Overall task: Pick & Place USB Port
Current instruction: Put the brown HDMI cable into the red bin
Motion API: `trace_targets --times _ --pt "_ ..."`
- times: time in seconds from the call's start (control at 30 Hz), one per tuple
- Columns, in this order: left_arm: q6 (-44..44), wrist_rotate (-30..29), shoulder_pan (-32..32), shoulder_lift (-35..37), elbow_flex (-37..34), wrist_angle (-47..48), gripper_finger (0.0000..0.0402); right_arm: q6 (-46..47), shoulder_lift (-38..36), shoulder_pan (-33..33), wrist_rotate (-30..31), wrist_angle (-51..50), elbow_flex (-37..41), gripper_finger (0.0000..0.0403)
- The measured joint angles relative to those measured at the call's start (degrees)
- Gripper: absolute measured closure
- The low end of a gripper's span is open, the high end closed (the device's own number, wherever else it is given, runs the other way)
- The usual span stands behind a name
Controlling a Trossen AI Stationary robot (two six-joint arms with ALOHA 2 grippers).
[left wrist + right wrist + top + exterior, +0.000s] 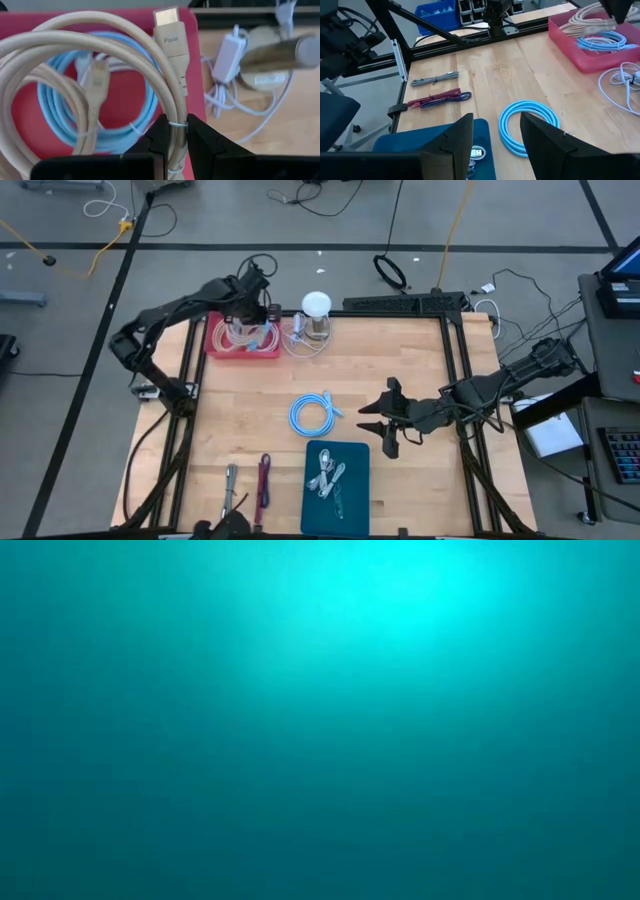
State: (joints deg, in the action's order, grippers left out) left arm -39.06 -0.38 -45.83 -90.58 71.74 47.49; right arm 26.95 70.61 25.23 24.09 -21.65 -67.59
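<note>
Left gripper [172, 145] clenched on beige cable [170, 75] over red tray [215, 340] at 11 o'clock; blue coil [100, 117] inside. Right gripper [385, 425] released, near centre.

My left arm reaches from the left side, elbow bent out, toward the far-left part of the surface. Left gripper [172, 145], dark two-finger, sits there with both fingers [155, 142] pinched tight onto a beige braided cable [172, 75], clamped just behind its plug. My right arm comes in from the right edge, stretched high above the surface toward the middle. Right gripper [385, 418], same dark two-finger type, hangs there with its fingers [457, 137] spread apart, nothing between them.
</note>
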Motion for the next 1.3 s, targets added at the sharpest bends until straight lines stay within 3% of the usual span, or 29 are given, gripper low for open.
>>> trace_targets --times 0.7,0.8,1.13,1.3 --pt "-1.01 -1.08 -4.84 3.32 -2.35 0.83 0.0359 -0.02 0.0 0.0 0.09 -0.04 0.0 0.0248" --pt "-2.98 2.96 -6.42 4.82 -6.12 -4.06 0.0359 0.25 0.0 0.0 0.07 -0.05 0.0 0.0248" --pt "-5.69 3.37 -11.63 17.5 -21.86 -12.18 0.0359 0.81 0.0 -0.02 -0.08 -0.48 0.0 0.0248" --pt "-5.01 6.81 -14.17 22.29 -27.21 -18.42 0.0359 -0.44 0.0 -0.11 -0.05 0.49 0.0 0.0248"
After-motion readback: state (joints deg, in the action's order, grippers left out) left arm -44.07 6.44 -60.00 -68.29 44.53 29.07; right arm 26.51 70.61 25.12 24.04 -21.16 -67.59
